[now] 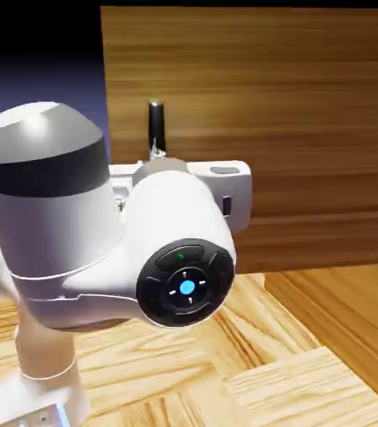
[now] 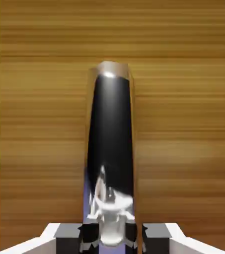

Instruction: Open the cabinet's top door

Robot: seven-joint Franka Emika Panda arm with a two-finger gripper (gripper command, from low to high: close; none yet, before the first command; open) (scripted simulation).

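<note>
**Handle's been grabbed, door barely cracked**

The cabinet (image 1: 259,125) fills the exterior view's right, and its top door (image 2: 184,124) is spread across the hand view. The arm (image 1: 50,200) is bent in close, presumably so the door can be swung out. The handle (image 2: 110,139) is clamped in the gripper (image 2: 112,233). Wood-grain counter (image 1: 292,392) below, blue-violet backdrop (image 1: 25,75) behind.

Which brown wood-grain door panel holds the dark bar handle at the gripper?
The upper panel: the dark curved handle between the gripper's fingertips sits above the seam.
</note>
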